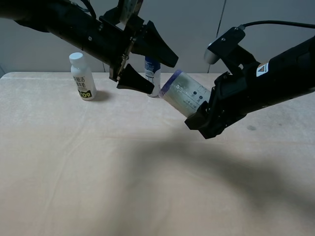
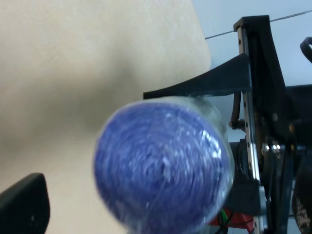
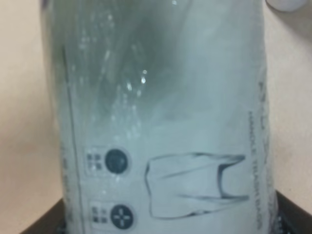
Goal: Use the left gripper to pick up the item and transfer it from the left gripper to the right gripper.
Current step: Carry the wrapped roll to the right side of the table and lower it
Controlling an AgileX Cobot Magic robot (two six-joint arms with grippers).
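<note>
The item [image 1: 184,93], a stout cream-white cylinder with purple ends and dark dots, hangs tilted above the table. My right gripper [image 1: 203,114] is shut on its lower right end; in the right wrist view the item [image 3: 161,122] fills the frame with black fingers [image 3: 46,222] at the bottom corners. My left gripper [image 1: 164,75] is open, its jaws spread wide around the item's purple upper-left end without clearly touching it. The left wrist view shows that purple end [image 2: 163,168] close up, between the two black jaws.
A white bottle with a white cap [image 1: 82,76] stands at the back left of the cream table [image 1: 98,167]. A slim bottle with a dark blue cap [image 1: 152,74] stands behind the left gripper, partly hidden. A grey wall lies behind.
</note>
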